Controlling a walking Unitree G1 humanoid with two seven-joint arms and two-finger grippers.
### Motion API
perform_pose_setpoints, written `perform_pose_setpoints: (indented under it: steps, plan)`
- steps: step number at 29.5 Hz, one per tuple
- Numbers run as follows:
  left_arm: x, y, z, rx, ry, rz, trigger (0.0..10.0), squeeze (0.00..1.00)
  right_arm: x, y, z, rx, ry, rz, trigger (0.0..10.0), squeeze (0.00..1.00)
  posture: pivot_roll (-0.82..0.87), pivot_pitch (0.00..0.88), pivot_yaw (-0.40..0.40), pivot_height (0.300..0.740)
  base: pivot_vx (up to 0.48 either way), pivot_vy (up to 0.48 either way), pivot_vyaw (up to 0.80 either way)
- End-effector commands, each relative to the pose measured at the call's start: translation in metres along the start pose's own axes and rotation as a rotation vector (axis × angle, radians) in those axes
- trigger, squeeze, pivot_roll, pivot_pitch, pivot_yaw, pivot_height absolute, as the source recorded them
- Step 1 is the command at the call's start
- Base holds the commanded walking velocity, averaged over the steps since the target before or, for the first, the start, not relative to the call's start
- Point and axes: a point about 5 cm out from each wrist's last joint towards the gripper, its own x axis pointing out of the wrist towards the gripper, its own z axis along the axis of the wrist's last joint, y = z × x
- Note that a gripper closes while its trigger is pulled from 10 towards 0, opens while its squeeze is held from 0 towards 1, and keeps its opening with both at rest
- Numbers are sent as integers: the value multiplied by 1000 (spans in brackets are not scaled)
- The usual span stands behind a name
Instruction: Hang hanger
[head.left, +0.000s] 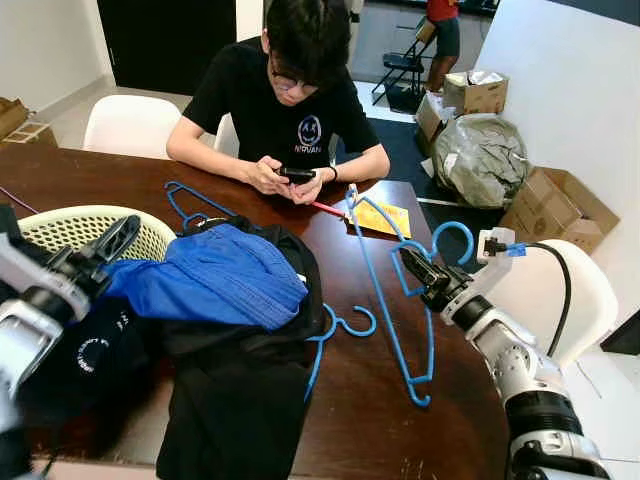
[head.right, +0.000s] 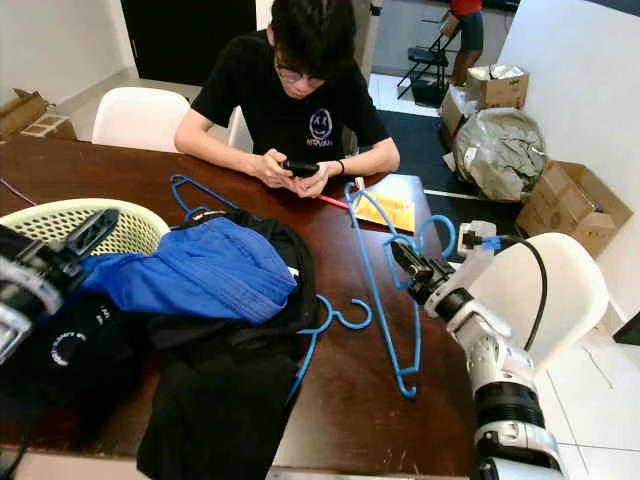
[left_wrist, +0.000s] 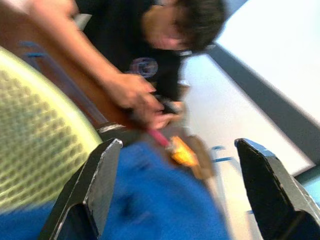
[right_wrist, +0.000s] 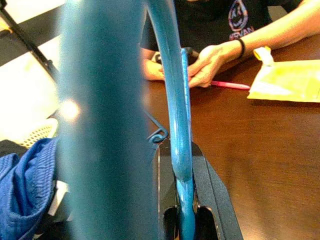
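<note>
While a person sits across the table with a phone, a blue hanger is clamped between the fingers of the right gripper near its hook; the far corner is lifted and the near corner rests on the table's right side. The left gripper is held with fingers apart above blue cloth, beside a basket. A second hanger lies partly under black clothes.
</note>
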Motion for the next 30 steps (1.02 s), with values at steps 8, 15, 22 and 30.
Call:
perform_pose_setpoints:
  steps: [8, 15, 22, 30]
  plan:
    - [32, -24, 5, 5, 99, -110, 10000, 0, -7, -6, -3, 7, 16, -35, 10000, 0, 92, 0, -94, 740, 0, 0, 0]
    - [41, -9, -1, -10, 259, 215, 10000, 0, -9, -8, -5, 7, 26, -44, 10000, 0, 87, 0, -91, 740, 0, 0, 0]
    - [37, -21, 16, 140, 322, 259, 10000, 0, -7, -7, -7, 14, 36, -44, 10000, 0, 102, 0, -90, 740, 0, 0, 0]
    - [29, -27, 10, 248, 515, 272, 10000, 0, -7, -7, -8, 17, 37, -45, 10000, 0, 105, 0, -87, 740, 0, 0, 0]
